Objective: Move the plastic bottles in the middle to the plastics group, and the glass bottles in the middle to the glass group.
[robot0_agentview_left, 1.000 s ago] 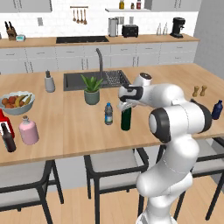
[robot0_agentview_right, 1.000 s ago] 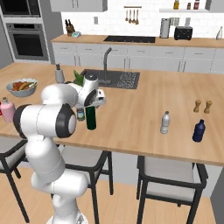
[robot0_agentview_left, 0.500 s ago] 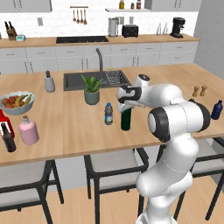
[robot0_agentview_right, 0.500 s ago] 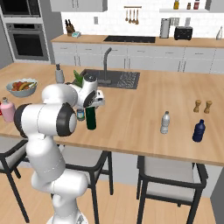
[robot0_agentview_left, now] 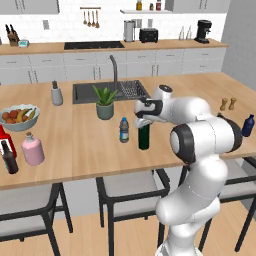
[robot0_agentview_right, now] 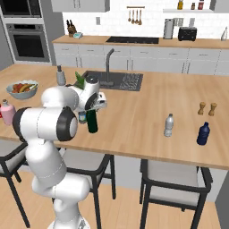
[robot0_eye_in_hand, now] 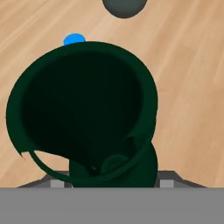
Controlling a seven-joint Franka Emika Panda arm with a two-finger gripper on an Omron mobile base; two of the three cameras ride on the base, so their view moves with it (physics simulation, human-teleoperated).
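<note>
The end effector (robot0_agentview_left: 143,121) sits on top of the upright green bottle (robot0_agentview_left: 144,138), straddling its neck to lift it; whether it grips cannot be told. The water bottle (robot0_agentview_left: 124,130) stands just beside on the island (robot0_agentview_left: 75,150)

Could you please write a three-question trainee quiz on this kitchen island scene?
1. True or false: the green bottle stands upright on the island.
2. Which bottle stands nearest the green one? A) pink bottle B) water bottle C) blue bottle
3. Fill in: the end effector is at the green bottle's ____.

Key: 1 true; 2 B; 3 top.
</note>
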